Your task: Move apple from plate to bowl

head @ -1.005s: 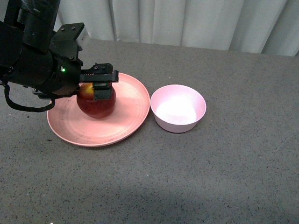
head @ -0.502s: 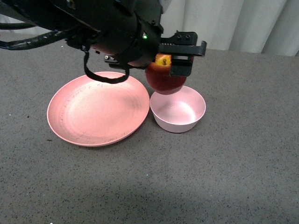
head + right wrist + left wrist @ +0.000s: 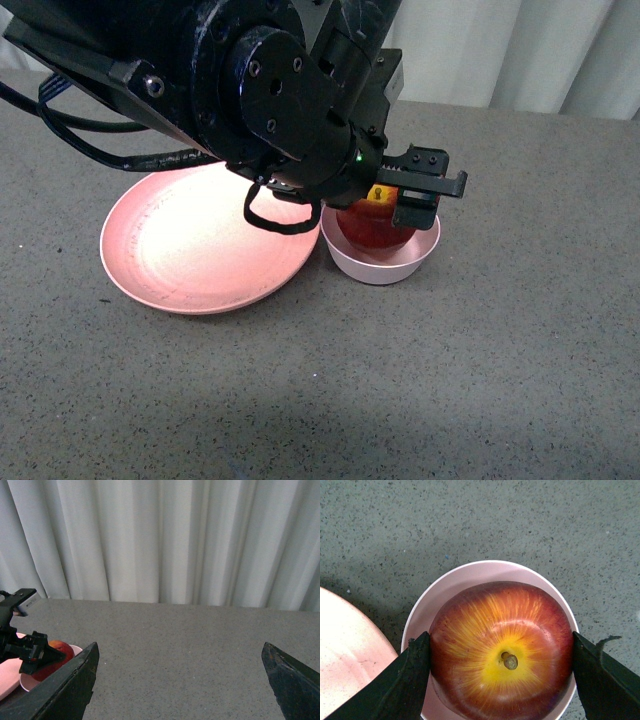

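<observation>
The dark red apple [image 3: 377, 224] with its yellow stem patch sits low inside the small pale pink bowl [image 3: 400, 270]. My left gripper [image 3: 388, 204] is shut on it from above. In the left wrist view the apple [image 3: 502, 645] fills most of the bowl [image 3: 470, 572], with a black finger [image 3: 410, 675] pressed against each side. The wide pink plate [image 3: 190, 250] lies just left of the bowl with nothing on it. My right gripper [image 3: 180, 680] is open over bare table, well away from the bowl, and does not show in the front view.
The left arm [image 3: 250, 90] reaches across above the plate's far side. White curtains [image 3: 165, 540] hang behind the grey speckled table [image 3: 450, 380]. In the right wrist view the bowl [image 3: 25, 682] and apple [image 3: 57, 647] show at the left edge.
My left gripper lifted the apple off the plate, carried it right over the bowl, and has now lowered it into the bowl. The plate is left bare.
</observation>
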{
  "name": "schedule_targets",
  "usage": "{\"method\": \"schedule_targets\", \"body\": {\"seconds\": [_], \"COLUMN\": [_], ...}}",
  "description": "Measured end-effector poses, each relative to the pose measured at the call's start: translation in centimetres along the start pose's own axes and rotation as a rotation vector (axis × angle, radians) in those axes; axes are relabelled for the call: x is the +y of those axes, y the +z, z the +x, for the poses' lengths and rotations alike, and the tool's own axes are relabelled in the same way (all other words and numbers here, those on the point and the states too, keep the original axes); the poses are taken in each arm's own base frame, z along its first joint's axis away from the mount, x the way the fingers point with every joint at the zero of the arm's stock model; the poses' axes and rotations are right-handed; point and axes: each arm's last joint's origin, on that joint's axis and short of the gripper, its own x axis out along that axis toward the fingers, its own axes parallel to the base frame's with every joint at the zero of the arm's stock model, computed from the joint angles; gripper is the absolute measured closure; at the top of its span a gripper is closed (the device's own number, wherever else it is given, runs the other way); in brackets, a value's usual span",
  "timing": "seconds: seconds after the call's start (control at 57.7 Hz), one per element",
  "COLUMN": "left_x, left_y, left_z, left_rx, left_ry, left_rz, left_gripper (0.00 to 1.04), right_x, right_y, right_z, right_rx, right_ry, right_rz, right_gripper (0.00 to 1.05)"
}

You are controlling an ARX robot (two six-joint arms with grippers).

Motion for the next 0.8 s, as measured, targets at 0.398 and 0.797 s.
{"method": "schedule_targets", "body": {"seconds": [0.398,0.797], "left_x": [0.1,2.9], "left_y": [-0.6,0.3], "left_z": [0.5,-4.3], "left_rx": [-0.004,-0.224], "left_ry": [0.010,0.207], "left_rz": [-0.004,-0.120], "left_gripper": [0.05,0.07], "right_x": [0.0,0.0], "right_y": [0.0,0.0], "right_z": [0.0,0.0], "right_rx": [0.000,0.000], "right_ry": [0.000,0.000], "right_rz": [0.000,0.000], "right_gripper": [0.09,0.09]}}
